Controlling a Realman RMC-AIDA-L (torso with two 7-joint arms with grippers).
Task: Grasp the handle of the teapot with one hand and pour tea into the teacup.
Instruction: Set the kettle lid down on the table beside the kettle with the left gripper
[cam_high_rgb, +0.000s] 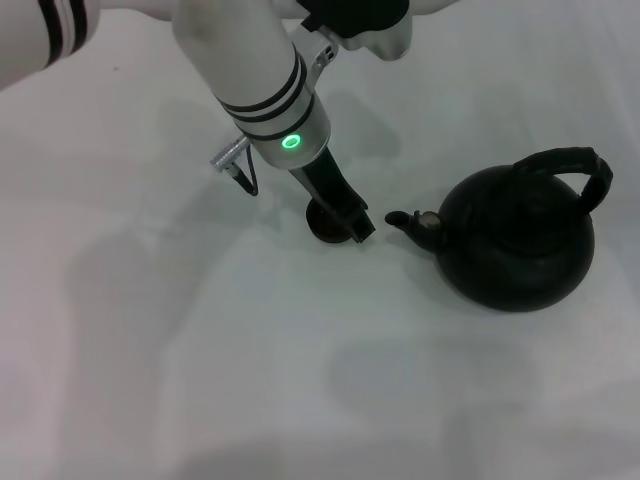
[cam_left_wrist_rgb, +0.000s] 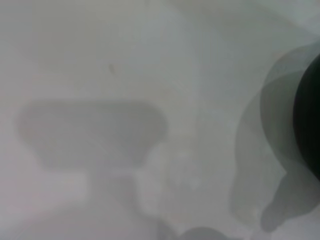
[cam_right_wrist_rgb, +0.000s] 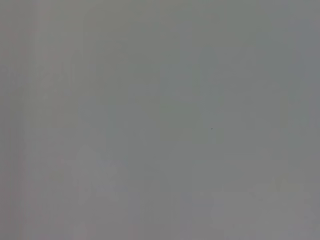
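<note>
Since the teapot is a big, round, matte black pot, I judge it heavy, rigid and apt to swing when tipped; best hold is the crown of its ribbed arched handle, free of any grip now. Teapot sits at 3 o'clock on the tabletop, spout toward the small teacup near centre, just apart. Left tool is down at the cup, closed on it. Right tool unseen. Tabletop plain, pale, smooth.
</note>
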